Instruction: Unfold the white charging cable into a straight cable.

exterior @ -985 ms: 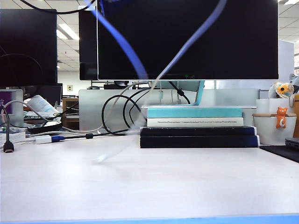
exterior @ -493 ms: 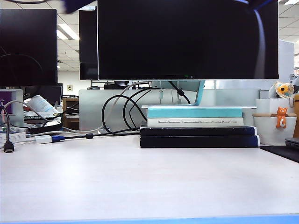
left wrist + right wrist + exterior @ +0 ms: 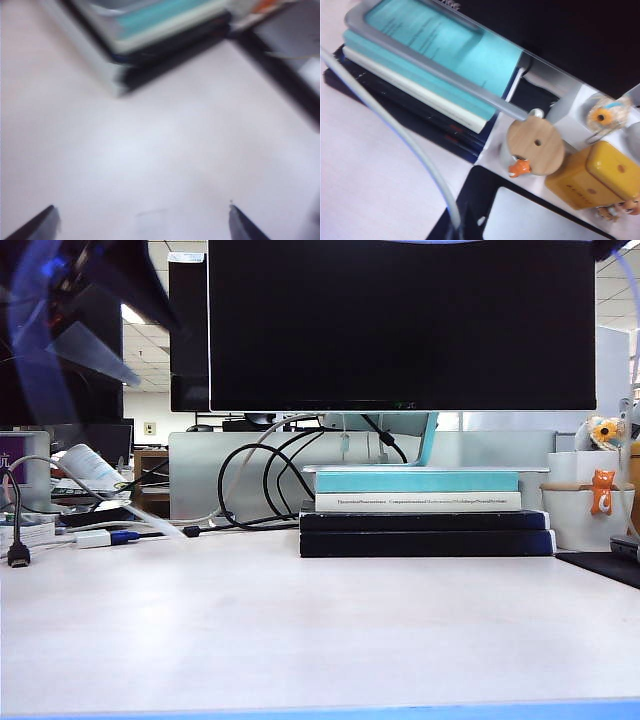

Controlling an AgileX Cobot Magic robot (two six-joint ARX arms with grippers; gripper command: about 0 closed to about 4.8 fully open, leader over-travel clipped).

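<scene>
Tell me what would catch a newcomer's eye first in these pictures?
The big black monitor fills the middle of the exterior view, standing on a stack of books at the back of the table. The white charging cable arcs across the right wrist view, running down toward the shut right gripper at that picture's edge. The left gripper hangs wide open over bare table.
</scene>
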